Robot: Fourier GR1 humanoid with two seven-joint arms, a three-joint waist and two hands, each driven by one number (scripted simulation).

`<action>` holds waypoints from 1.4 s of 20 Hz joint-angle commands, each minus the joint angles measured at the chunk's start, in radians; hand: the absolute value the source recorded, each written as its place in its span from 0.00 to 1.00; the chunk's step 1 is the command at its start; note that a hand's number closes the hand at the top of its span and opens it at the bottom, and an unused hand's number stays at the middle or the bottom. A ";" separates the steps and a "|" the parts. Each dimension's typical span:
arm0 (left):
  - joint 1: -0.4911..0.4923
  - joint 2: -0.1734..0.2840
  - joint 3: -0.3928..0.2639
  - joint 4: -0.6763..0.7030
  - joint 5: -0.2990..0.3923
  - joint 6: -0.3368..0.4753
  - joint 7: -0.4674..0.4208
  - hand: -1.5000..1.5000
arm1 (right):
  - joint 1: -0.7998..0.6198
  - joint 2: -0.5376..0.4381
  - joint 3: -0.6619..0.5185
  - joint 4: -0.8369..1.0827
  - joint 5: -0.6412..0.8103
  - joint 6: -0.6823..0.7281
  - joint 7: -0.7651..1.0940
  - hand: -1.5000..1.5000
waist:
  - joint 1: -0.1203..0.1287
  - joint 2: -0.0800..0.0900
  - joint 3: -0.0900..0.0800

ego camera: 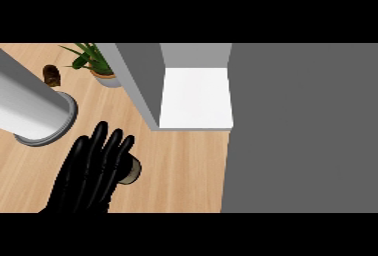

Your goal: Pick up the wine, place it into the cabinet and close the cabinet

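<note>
The wine (131,171) sits on the pale wooden desk (184,165), mostly hidden under the black left hand (92,172), whose straight fingers lie over it; farther right the cabinet (193,97) stands open, white shelf inside; far left, a potted plant (96,65), a grey cylinder (33,112).

- The left hand (88,172) covered most of the wine (131,170), only a bit poked out.
- Grey cylinder (29,107) ran off the left edge.
- Small brown thing (52,75) on the bench (184,165) was too tiny to identify.

Bare counter (184,165) leads to the open cabinet (196,97) (door (140,82) flanks its right; potted plant (96,65) beyond)
</note>
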 commanded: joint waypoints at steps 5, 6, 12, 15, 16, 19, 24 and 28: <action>-0.073 -0.002 -0.196 -0.115 -0.164 0.167 0.189 0.00 | -0.093 0.000 -0.010 -0.077 -0.002 -0.053 0.143 0.00 | 0.002 0.000 0.000; -0.059 -0.002 -0.192 -0.072 -0.170 0.160 0.139 0.00 | -0.031 0.027 0.026 -0.048 0.031 -0.027 0.065 0.00 | 0.000 0.001 0.000; -0.081 -0.002 -0.237 -0.106 -0.235 0.230 0.216 0.00 | -0.088 -0.013 -0.061 -0.124 -0.046 -0.035 0.176 0.00 | 0.001 0.000 0.000; -0.115 -0.002 -0.233 -0.081 -0.239 0.283 0.219 0.00 | -0.065 0.014 -0.020 -0.089 -0.011 -0.037 0.144 0.00 | 0.000 0.001 0.000; -0.166 -0.002 -0.212 -0.048 -0.248 0.313 0.238 0.00 | -0.066 -0.010 -0.040 -0.136 -0.041 -0.027 0.179 0.00 | -0.003 0.000 0.000; -0.064 0.028 -0.289 -0.136 -0.326 0.334 0.251 0.00 | -0.091 0.014 0.025 -0.142 0.025 -0.068 0.223 0.00 | 0.005 -0.003 0.000; -0.081 -0.001 -0.171 -0.043 -0.197 0.341 0.208 0.00 | -0.104 -0.002 -0.058 -0.127 -0.065 -0.044 0.224 0.00 | -0.003 0.001 0.000; -0.002 0.074 -0.073 -0.031 -0.105 0.305 0.095 0.00 | -0.113 0.042 0.034 -0.159 0.045 -0.095 0.240 0.00 | -0.003 0.002 -0.002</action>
